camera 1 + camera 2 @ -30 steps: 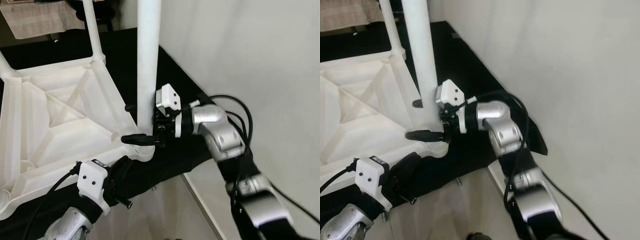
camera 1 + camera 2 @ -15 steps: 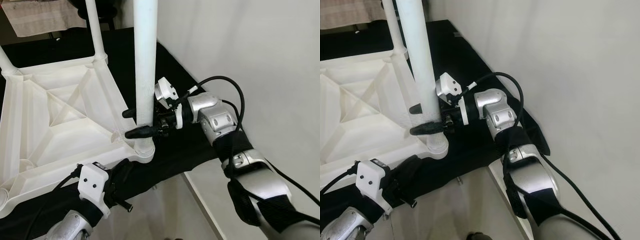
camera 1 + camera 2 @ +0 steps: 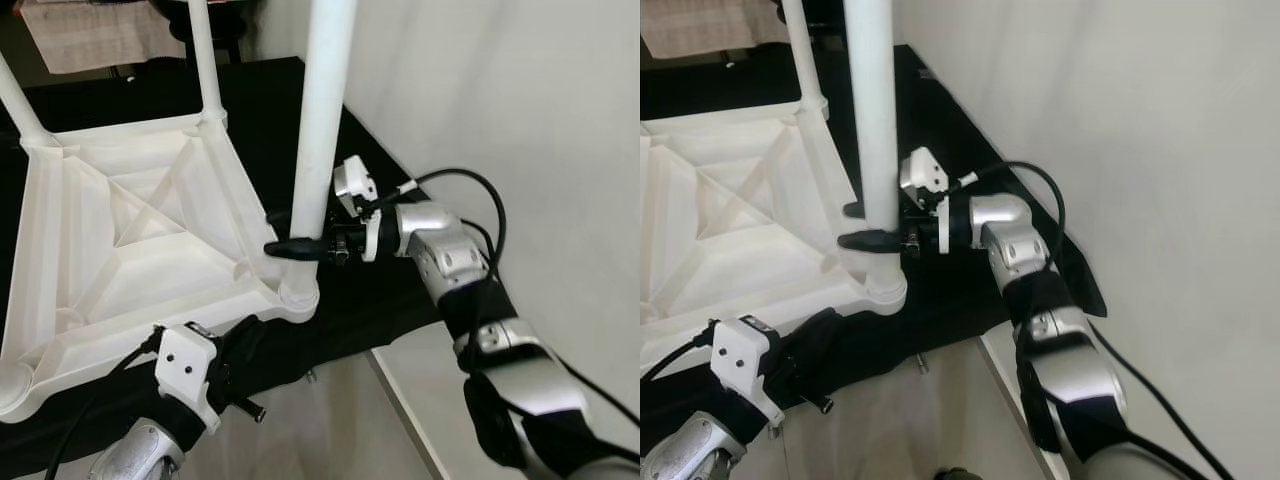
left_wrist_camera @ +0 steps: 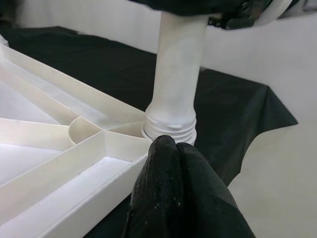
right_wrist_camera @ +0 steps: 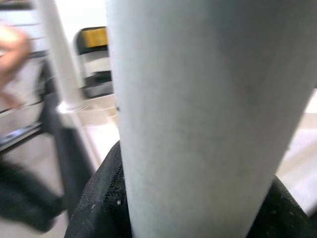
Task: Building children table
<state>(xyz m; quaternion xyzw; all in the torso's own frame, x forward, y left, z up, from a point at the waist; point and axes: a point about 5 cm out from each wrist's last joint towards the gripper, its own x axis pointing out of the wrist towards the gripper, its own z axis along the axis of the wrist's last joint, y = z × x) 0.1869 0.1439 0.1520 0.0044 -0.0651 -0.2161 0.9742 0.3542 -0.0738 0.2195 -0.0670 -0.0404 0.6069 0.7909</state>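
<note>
A white plastic children's table top (image 3: 120, 240) lies upside down on a black cloth. A thick white leg (image 3: 320, 130) stands upright in its near right corner socket (image 3: 298, 292). My right gripper (image 3: 288, 232) is shut on this leg low down, one black finger on each side. In the right wrist view the leg (image 5: 198, 114) sits between the fingers (image 5: 99, 208). My left gripper (image 4: 173, 148) is shut, with nothing in it, just below the table's near edge by the threaded leg base (image 4: 169, 130). Two thinner legs (image 3: 205, 60) stand at the far corners.
The black cloth (image 3: 400, 290) ends close behind my right gripper, with a pale wall (image 3: 520, 110) to the right. A beige mat (image 3: 95, 35) lies at the far left. In the right wrist view a blurred person's hand (image 5: 12, 49) and dark furniture (image 5: 96, 54) are in the background.
My right gripper stays shut on the leg while its wrist has turned. The camera has shifted, so the table and leg sit further right in the picture. The left arm has kept still.
</note>
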